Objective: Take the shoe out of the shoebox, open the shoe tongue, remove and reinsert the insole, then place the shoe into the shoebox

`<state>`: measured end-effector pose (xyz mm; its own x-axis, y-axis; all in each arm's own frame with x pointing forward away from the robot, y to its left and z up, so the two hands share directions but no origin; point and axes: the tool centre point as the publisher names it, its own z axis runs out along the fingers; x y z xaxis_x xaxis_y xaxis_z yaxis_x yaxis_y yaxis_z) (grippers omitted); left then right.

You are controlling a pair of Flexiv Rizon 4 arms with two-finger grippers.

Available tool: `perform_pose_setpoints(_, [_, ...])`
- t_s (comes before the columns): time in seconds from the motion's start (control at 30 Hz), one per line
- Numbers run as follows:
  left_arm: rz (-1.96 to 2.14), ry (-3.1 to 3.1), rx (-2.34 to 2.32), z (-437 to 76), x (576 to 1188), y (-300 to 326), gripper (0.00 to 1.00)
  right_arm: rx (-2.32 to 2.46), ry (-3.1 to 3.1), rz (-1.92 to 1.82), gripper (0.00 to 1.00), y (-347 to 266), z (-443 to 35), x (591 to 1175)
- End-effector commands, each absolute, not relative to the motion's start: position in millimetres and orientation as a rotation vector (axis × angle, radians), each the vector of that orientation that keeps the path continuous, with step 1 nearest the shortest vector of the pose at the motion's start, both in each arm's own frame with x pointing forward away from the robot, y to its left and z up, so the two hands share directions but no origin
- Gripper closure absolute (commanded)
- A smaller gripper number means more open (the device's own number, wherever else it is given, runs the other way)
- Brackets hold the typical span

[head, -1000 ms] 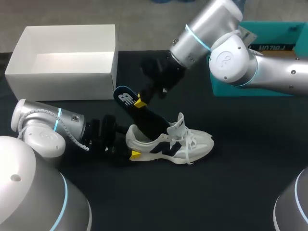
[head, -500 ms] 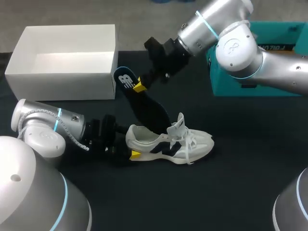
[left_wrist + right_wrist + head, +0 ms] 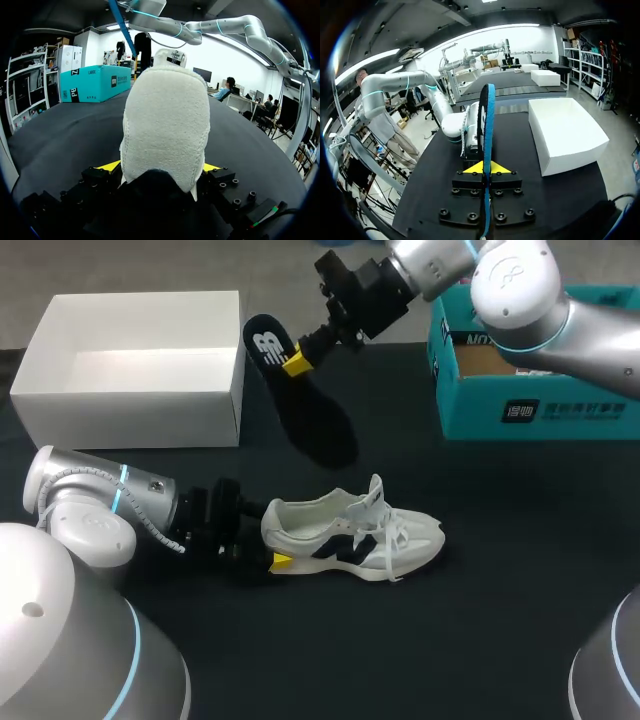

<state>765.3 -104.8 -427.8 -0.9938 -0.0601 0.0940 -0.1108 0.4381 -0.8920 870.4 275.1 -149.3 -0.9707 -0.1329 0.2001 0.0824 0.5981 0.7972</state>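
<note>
Shoe [image 3: 350, 530], a white sneaker with navy side panels, is seen standing on its sole on the black table [image 3: 500, 620], outside the white shoebox [image 3: 130, 405] and in front of it, toe pointed toward the right arm's side. The heel is clamped from both sides by the left gripper [image 3: 161, 167], its yellow tips pressed against the heel in the left wrist view. The tongue [image 3: 375, 490] is seen standing up. The insole [image 3: 300, 405], dark with a blue edge and a white logo at the heel end, is held in the air clear of the shoe, beside the shoebox's near corner, toe end hanging down. It is pinched near its heel end by the right gripper [image 3: 297, 362]; in the right wrist view it is seen edge-on between the two yellow tips. A teal cardboard box [image 3: 530, 410] is set at the table's far right, well apart from the shoe.
</note>
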Motion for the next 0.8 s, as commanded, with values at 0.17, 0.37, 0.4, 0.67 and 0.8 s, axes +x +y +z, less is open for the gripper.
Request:
perform_pose_setpoints(0.17, [1.633, -2.623, 0.157, -432, 765, -105, 1.00, 0.035, -2.593, -1.311, 1.00, 273, -149, 866])
perform_pose_setpoints(0.37, [1.633, -2.623, 0.157, -432, 765, -105, 1.00, 0.035, -2.593, -1.311, 1.00, 273, -149, 866])
perform_pose_setpoints(0.4, [1.633, -2.623, 0.157, -432, 765, -105, 1.00, 0.035, -2.593, -1.311, 1.00, 273, -149, 866])
perform_pose_setpoints(0.67, [1.633, -2.623, 0.157, -432, 765, -105, 1.00, -0.129, -2.560, -1.345, 1.00, 252, -135, 854])
perform_pose_setpoints(0.8, [1.633, -2.623, 0.157, -432, 765, -105, 1.00, -0.267, -2.521, -1.373, 1.00, 240, -124, 848])
